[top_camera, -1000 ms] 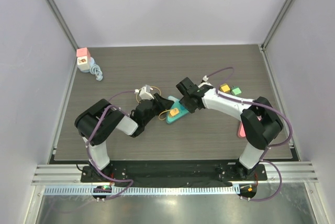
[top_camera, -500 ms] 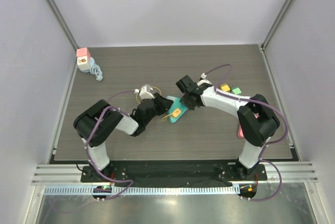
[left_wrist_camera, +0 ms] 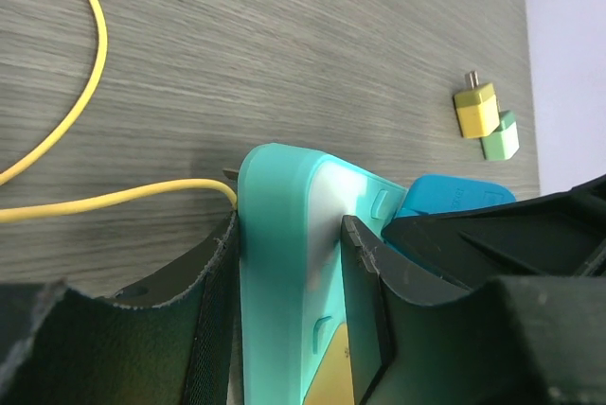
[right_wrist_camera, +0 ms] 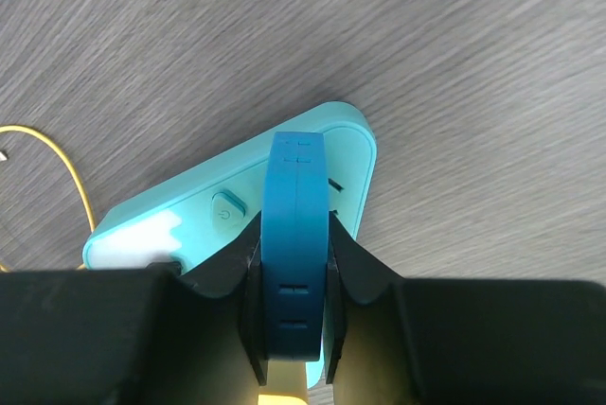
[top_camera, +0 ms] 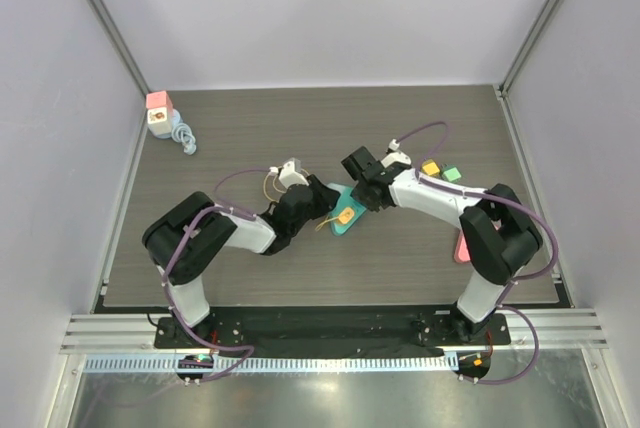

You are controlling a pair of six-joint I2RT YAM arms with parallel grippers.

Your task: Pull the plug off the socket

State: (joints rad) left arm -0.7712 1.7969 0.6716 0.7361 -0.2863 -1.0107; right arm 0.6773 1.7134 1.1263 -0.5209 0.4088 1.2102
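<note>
The socket (top_camera: 340, 228) is a teal power strip near the table's middle, with an orange plug (top_camera: 345, 216) on its face. My left gripper (left_wrist_camera: 289, 320) is shut on the socket (left_wrist_camera: 284, 254), one finger on its face and one on its back. A blue plug (right_wrist_camera: 295, 225) stands against the socket's face (right_wrist_camera: 189, 211) beside a power button. My right gripper (right_wrist_camera: 294, 329) is shut on this blue plug. Whether its prongs sit in the socket is hidden. The two grippers meet over the strip, left gripper (top_camera: 318, 198) and right gripper (top_camera: 366, 198).
A yellow cable (left_wrist_camera: 95, 202) runs from the socket's end across the table. A yellow adapter (top_camera: 431, 168) and a green one (top_camera: 452, 174) lie behind the right arm. A pink-and-white block with a coiled pale cable (top_camera: 162, 116) sits at the back left corner. A pink object (top_camera: 461, 246) lies near the right arm.
My right gripper has closed on the blue plug. The left gripper and the socket have shifted slightly to the right.
</note>
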